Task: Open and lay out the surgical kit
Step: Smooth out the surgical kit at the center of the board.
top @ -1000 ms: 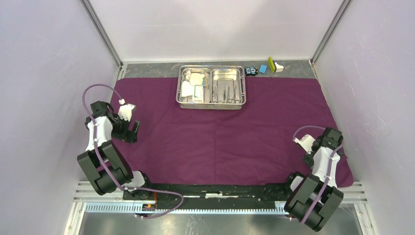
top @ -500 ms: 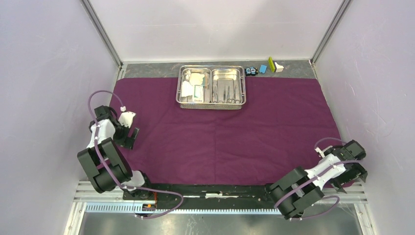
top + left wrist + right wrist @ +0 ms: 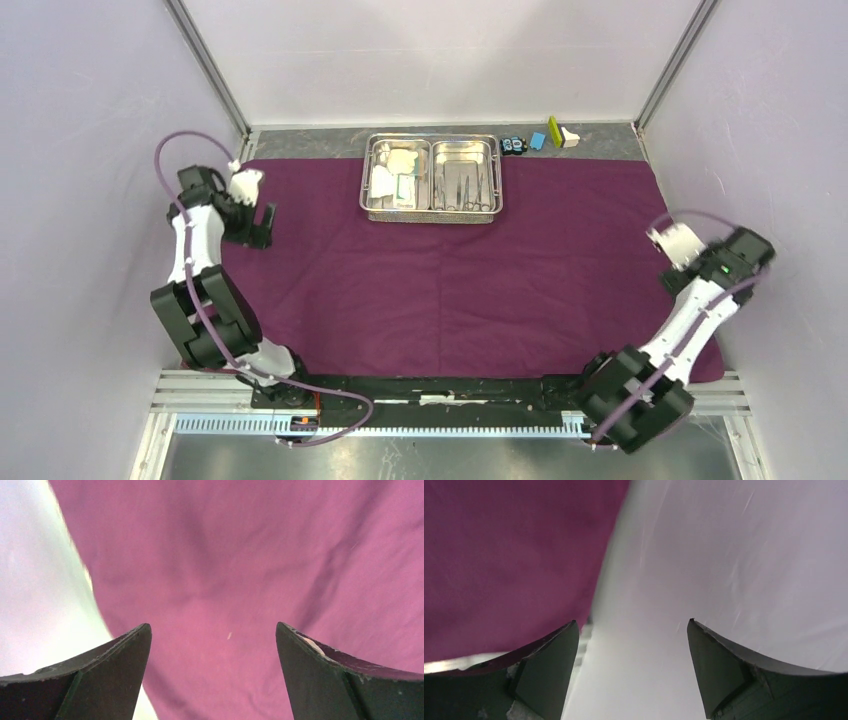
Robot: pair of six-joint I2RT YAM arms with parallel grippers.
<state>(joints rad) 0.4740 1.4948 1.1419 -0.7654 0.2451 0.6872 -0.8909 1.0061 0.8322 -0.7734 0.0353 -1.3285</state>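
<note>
Tray [image 3: 431, 214] sits at 12 o'clock on the cloth [image 3: 450, 280], its contents tiny: thin steel instruments [image 3: 466, 186] in the right half, pale packets [image 3: 397, 176] in the left, impossible to tell apart. The right wrist view is smeared, but the right claw [image 3: 631, 625] gapes wide, holding nothing, at the cloth's 3 o'clock edge against the wall [image 3: 734, 555]. Left claw [image 3: 212, 630] is spread wide too, empty, over the cloth at 9 o'clock. Both arms have swung toward 12 since 0.5 seconds ago; the tray hasn't budged.
</note>
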